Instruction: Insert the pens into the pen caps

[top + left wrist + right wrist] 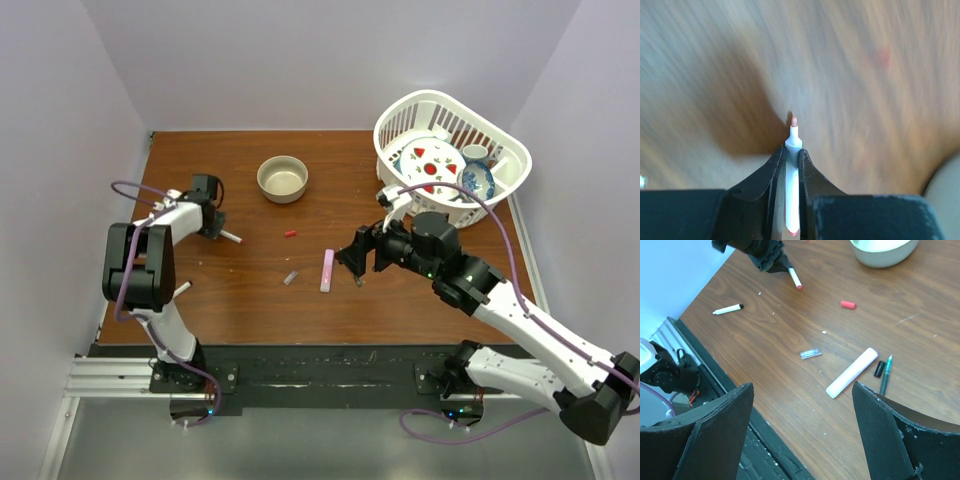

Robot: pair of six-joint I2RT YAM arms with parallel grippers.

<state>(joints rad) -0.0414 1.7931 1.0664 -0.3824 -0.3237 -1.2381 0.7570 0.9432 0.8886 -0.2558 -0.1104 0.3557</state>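
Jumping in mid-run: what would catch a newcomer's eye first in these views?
The left gripper, at the table's left side, is clamped on a white pen whose red tip pokes out past the fingers. The white basket of dishes at the far right corner stands out next, and the pink marker lies mid-table just left of the open right gripper.

The brown desk (250,310) carries a pink marker (327,270). A grey cap (290,278) lies near the marker's left and a white pen (182,289) far left. Beyond the marker lie a red cap (290,233) and a tan bowl (283,196), with a white basket (385,160) to the right.
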